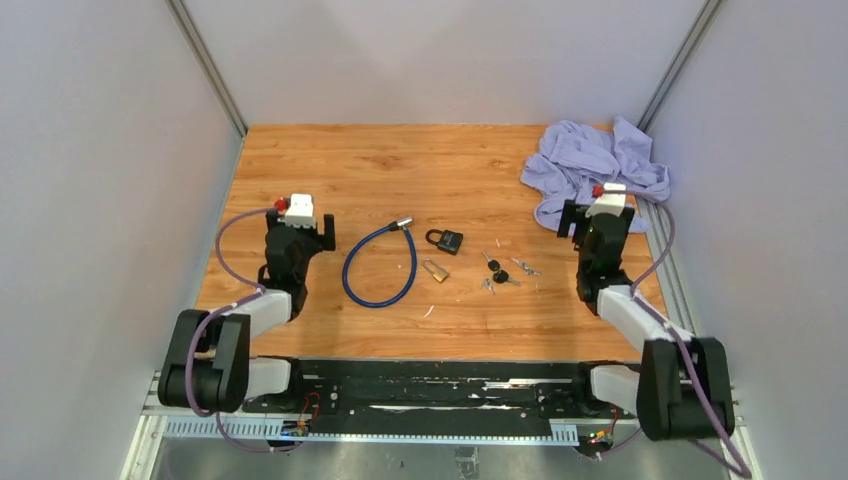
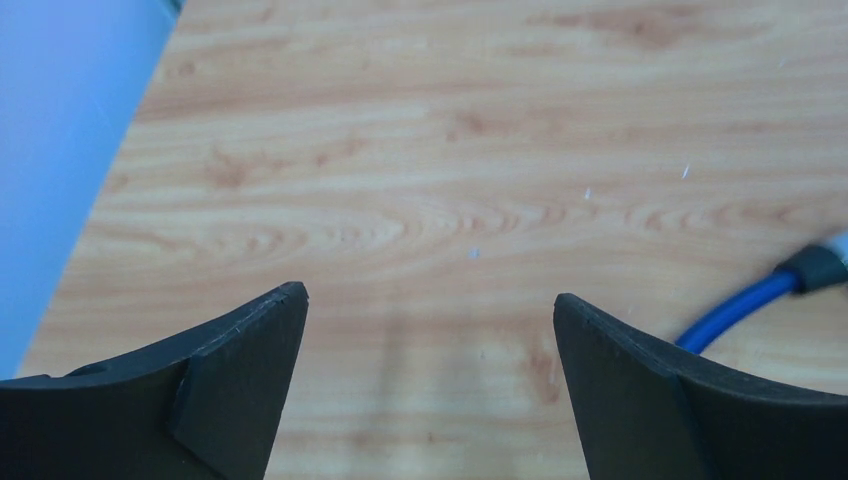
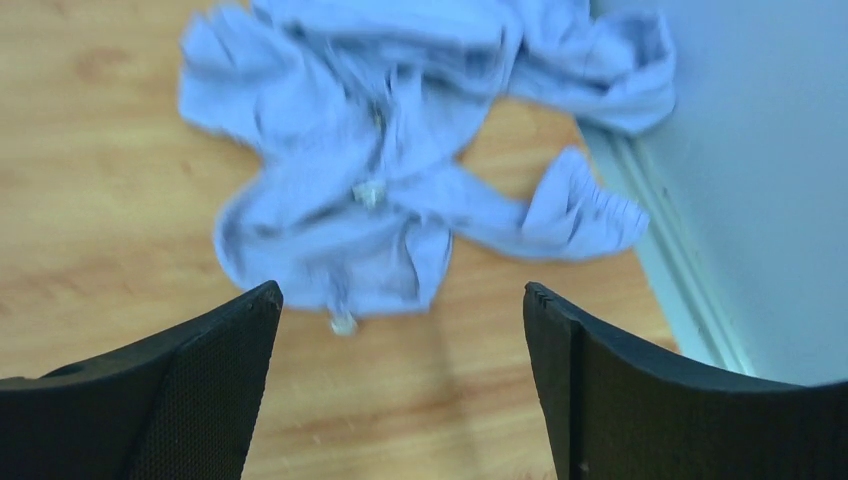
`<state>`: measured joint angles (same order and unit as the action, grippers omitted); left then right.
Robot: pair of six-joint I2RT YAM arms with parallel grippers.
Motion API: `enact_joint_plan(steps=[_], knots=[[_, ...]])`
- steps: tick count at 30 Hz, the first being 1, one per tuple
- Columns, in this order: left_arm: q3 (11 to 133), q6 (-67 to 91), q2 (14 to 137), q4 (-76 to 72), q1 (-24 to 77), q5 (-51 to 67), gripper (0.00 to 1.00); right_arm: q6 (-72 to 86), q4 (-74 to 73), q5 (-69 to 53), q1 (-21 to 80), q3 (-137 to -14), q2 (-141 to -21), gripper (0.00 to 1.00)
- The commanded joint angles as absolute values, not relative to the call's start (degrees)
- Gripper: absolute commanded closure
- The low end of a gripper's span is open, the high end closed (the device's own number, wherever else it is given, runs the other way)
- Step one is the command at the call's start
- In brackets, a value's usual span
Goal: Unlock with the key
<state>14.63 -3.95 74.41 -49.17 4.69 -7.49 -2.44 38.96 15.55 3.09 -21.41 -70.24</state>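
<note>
Left gripper (image 1: 300,238) is seen hovering over the left part of the wooden table (image 1: 400,165), fingers spread wide apart, nothing held; in the left wrist view the same gripper (image 2: 430,310) is shown over bare wood, with a bit of the blue cable lock (image 2: 742,308) at the right edge. Right gripper (image 1: 598,224) is placed at the right side of the table, fingers also wide apart and empty; in the right wrist view it (image 3: 400,300) is pointed at the crumpled pale blue cloth (image 3: 380,150), which is blurred there. The cloth (image 1: 595,165) is bunched in the far right corner. A black padlock (image 1: 446,240) is lying near the table centre, shackle closed as far as can be told. A smaller brass padlock (image 1: 435,270) is lying just beside it, on the near side. A scatter of keys (image 1: 498,271) is found to the right of both padlocks, between them and the right arm, untouched. The blue cable lock (image 1: 380,266) is looped to the left of the padlocks, near the left gripper.
</note>
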Motion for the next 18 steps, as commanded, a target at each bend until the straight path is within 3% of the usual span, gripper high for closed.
enact_joint_plan(steps=[1, 6, 11, 13, 18], knots=[[26.11, -7.28, 69.39, -27.98, 5.01, -4.16, 0.02, 5.41, 15.54, 16.42, 2.47, -30.91, -60.99, 0.11], [38.69, -9.15, 67.62, -7.17, 4.77, -0.49, 0.02, 23.64, 1.04, 11.22, 0.80, -37.62, -55.21, 0.11], [48.85, -11.15, 68.61, 8.71, 4.75, 5.88, 0.02, 25.09, 3.69, -8.64, 1.52, -35.98, -54.36, 0.11], [52.18, -12.18, 70.31, 13.74, 4.75, 6.69, 0.02, 24.14, -0.07, -8.50, 5.83, -37.10, -57.19, 0.11], [58.78, -15.20, 74.47, 23.92, 4.75, 4.89, 0.02, 20.57, -11.21, -3.87, 17.94, -41.27, -65.01, 0.35]])
